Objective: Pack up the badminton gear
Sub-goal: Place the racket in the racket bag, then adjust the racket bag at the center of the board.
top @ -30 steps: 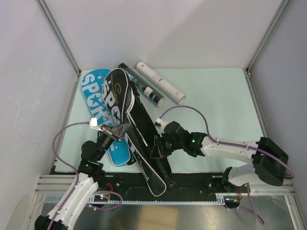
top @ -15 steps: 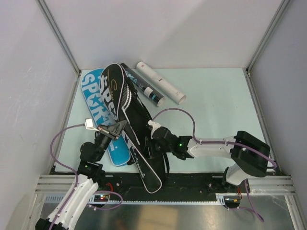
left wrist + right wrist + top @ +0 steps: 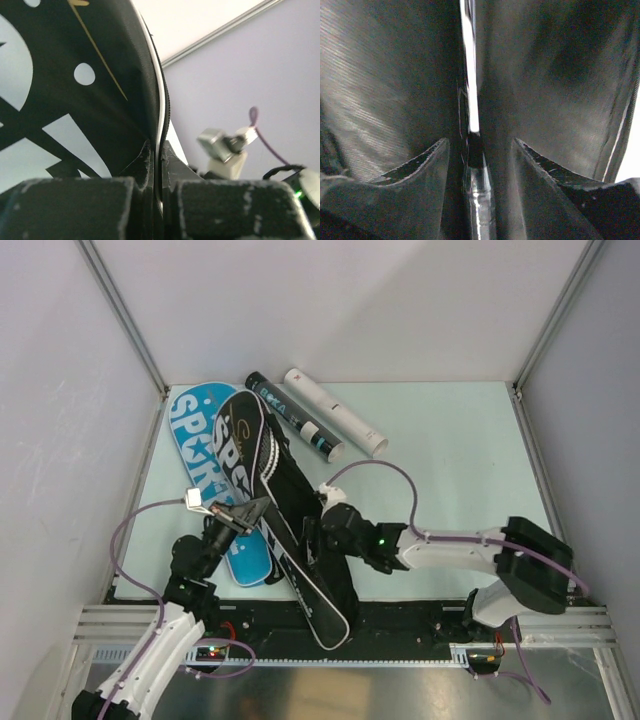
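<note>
The black SPORT bag (image 3: 270, 480) lies slanted across the blue SPORT bag (image 3: 195, 445). My left gripper (image 3: 250, 512) is shut on the black bag's zippered edge (image 3: 161, 100), which runs up between its pads (image 3: 145, 160). My right gripper (image 3: 318, 540) is at the bag's narrow part, open. In the right wrist view its fingers (image 3: 425, 160) stand apart inside the black bag (image 3: 545, 75), with a racket's dark glossy handle (image 3: 479, 200) and thin white shaft (image 3: 469, 75) between them, untouched. No shuttlecocks show.
A white tube (image 3: 335, 425) and a black tube (image 3: 295, 425) lie side by side at the back of the pale green mat (image 3: 450, 460). Grey walls close in left, right and back. The right arm's cable (image 3: 400, 480) loops over the mat.
My right gripper's fingers have spread apart around the racket handle. The black bag's wide end swung left, then back right. My left gripper kept its grip.
</note>
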Controlling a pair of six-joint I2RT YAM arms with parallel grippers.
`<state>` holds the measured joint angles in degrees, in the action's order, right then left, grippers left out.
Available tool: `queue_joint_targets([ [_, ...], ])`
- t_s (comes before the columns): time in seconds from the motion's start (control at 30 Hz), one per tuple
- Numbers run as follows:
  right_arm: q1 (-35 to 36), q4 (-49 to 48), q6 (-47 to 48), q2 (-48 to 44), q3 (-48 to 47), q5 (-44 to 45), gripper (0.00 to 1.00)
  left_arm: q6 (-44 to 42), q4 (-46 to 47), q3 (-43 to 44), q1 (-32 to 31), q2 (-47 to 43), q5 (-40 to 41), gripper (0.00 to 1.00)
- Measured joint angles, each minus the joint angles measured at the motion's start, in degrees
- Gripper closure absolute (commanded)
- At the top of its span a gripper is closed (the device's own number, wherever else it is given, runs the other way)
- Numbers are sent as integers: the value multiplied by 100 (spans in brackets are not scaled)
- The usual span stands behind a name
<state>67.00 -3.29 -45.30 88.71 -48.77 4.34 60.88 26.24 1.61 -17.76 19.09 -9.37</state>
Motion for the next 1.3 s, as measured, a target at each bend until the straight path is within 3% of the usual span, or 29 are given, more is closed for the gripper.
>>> queue_joint_targets([
  [0.27, -435, 647, 866, -1641, -2, 61, 30, -140, -96, 0, -28, 107, -354, 100],
  [0.33, -708, 645, 1156, -1971, -2, -197, 23, -181, -173, 0, -28, 140, -446, 100],
  [0.47, -1401, 570, 1547, -2175, -2, -800, 19, -234, -278, 0, -35, 149, -505, 100],
  [0.6, -1956, 356, 1843, -1873, 0, -1438, 19, -245, -319, 0, -35, 111, -505, 100],
  [0.8, -2111, -118, 2111, -938, 22, -2081, 18, -238, -372, 0, -35, 24, -503, 100],
  [1.17, -2090, -846, 2159, 590, 52, -2280, 19, -236, -422, 0, -35, -13, -501, 100],
  [1.3, -2048, -1034, 2162, 977, 107, -2291, 25, -238, -435, 0, -35, -15, -501, 100],
])
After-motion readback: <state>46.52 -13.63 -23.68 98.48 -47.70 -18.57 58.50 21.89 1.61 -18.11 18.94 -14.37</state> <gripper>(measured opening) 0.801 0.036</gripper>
